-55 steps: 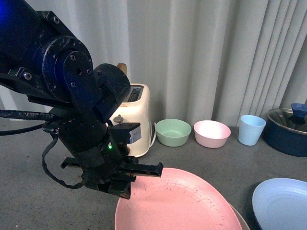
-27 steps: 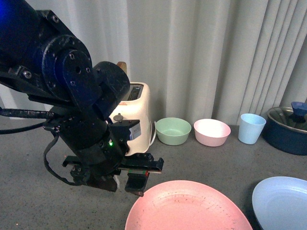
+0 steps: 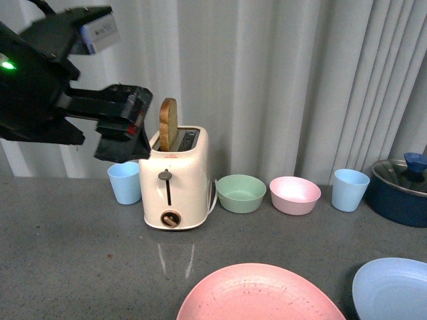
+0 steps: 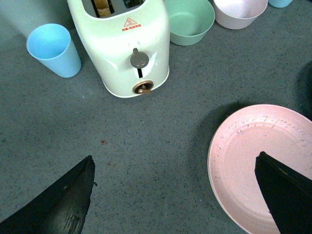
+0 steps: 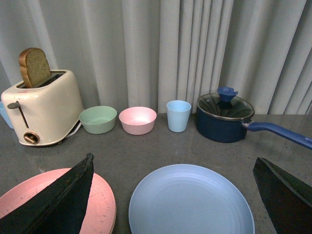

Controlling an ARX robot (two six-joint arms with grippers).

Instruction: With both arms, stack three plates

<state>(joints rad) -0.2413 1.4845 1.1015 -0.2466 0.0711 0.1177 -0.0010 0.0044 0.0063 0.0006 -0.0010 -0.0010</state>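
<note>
A pink plate lies flat at the counter's front edge, with a light blue plate beside it on the right, a narrow gap between them. My left gripper hangs open high at the upper left, above a blue cup and well clear of both plates. In the left wrist view it is spread wide over bare counter, one finger overlapping the pink plate. My right gripper is open above the light blue plate, with the pink plate at one side. Nothing is held.
Along the curtain stand a blue cup, a cream toaster with a bread slice, a green bowl, a pink bowl, another blue cup and a lidded dark blue pot.
My left arm has risen from the pink plate's rim to the upper left, uncovering the toaster and cup. The pink plate sits a little further right and nearer the front.
</note>
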